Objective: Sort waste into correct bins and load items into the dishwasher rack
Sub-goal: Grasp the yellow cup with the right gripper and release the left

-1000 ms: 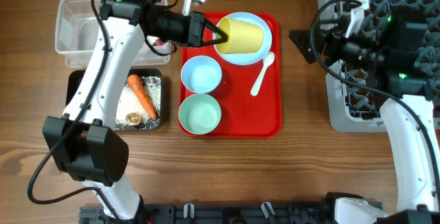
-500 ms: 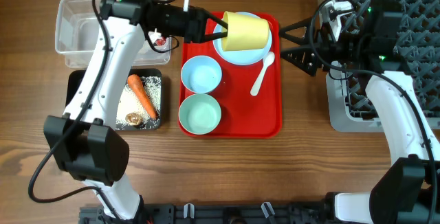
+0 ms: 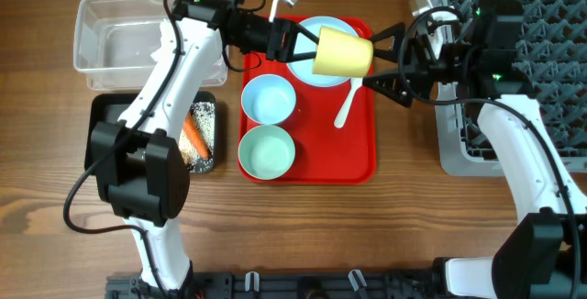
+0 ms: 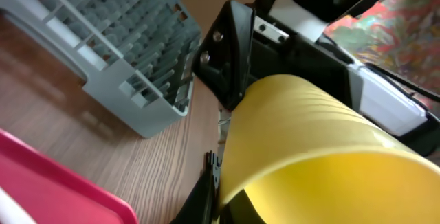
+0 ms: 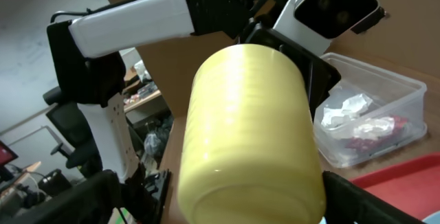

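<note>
so, my left gripper (image 3: 295, 42) is pinched shut on the rim of the small yellow cup (image 3: 342, 53); the cup hangs tipped on its side in the air over the far end of the red serving tray (image 3: 362, 152), above the light blue plate (image 3: 314, 77), its closed base pointing at my right arm; my right gripper (image 3: 369, 60) is spread wide, one finger on each side of the cup's base end, and in the right wrist view neither finger seems to touch the wall.

i read this as a handover, so that the cup can go to the grey dishwasher rack (image 3: 550, 24) on my right; to do it well i should slide the right fingers further along the body, so they close around the round wall and not on the edge of the base; the wall is smooth and slightly tapered, so a shallow grip could squirt it out; i should close the right side firmly first, and only then let the left side release the rim; both grips should be on the cup for a moment; the white plastic spoon (image 3: 348, 102) lies on the tray just below, and a dropped cup would likely knock it.
</note>
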You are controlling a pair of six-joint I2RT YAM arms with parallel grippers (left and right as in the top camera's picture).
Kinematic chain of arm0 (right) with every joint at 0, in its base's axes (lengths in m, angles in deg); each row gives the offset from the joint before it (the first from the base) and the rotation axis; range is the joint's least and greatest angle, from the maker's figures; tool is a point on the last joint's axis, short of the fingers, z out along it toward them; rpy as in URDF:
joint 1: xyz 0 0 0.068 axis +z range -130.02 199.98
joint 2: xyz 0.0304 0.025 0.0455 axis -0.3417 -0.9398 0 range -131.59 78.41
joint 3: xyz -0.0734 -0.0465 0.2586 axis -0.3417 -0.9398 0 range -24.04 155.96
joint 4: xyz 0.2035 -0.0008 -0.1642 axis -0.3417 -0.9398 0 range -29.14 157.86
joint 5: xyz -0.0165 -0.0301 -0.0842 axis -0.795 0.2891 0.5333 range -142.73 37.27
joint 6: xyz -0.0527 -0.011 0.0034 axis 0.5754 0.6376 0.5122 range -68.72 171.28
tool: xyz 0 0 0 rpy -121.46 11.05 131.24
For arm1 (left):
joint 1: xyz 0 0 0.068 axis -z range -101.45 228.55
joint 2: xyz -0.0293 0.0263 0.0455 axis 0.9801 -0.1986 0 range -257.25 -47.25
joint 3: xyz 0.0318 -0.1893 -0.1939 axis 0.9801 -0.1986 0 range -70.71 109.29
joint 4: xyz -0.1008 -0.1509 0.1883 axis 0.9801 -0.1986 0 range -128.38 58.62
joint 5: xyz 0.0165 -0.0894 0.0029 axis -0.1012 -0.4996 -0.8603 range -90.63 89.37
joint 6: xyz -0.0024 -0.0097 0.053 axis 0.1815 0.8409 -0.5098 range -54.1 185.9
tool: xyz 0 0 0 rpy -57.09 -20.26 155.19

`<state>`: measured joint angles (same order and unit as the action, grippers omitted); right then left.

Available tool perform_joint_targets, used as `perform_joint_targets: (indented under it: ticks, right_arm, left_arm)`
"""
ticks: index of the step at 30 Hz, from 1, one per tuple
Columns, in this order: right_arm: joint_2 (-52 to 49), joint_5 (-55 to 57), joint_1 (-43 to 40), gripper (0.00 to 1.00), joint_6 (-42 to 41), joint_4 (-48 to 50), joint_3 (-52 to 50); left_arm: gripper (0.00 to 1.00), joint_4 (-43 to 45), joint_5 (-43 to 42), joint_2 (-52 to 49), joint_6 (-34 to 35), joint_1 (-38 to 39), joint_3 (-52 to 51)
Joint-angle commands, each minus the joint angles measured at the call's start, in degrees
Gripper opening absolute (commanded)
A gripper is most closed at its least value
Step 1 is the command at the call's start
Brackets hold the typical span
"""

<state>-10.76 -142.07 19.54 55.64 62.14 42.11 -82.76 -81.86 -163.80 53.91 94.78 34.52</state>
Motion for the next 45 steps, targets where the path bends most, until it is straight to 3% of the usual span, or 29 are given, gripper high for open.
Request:
perform_joint_targets:
  ticks: [1,7,18,31,32,35,41,45]
  right_arm:
    - [-0.3,-2.7,2.3,0.91,1.7,0.6,0.9]
    - [-0.3,0.3,2.9,0.89,1.6,0.6,0.9]
    - [-0.3,2.5,2.9,0.74,1.6,0.6,0.9]
    - [-0.3,2.9,2.8,0.63,1.6,0.6,0.9]
    - [-0.3,3.9,2.8,0.63,1.5,0.6,0.9]
    - [-0.3,6.3,2.8,0.61,1.0,0.6,0.9]
    - [-0.3,7.5,2.4,0.52,0.0,0.6,0.9]
    - [-0.3,7.5,1.4,0.52,0.0,0.6,0.9]
  left_arm:
    - [0.04,2.5,-3.6,-0.5,-1.1,0.2,-0.2]
    - [0.04,3.0,-4.2,-0.5,-1.1,1.2,-0.2]
    - [0.04,3.8,-4.2,-0.5,-1.1,3.2,-0.2]
    - [0.04,3.8,-2.7,-0.5,-1.1,3.1,-0.2]
    - [0.11,3.8,-2.6,-0.5,-1.1,3.1,-0.2]
    - [0.17,3.8,-1.1,-0.5,-1.1,3.1,-0.2]
    - [0.18,3.8,0.1,-0.5,-1.1,3.1,-0.2]
    - [0.19,3.5,2.8,-0.5,-1.1,3.1,-0.2]
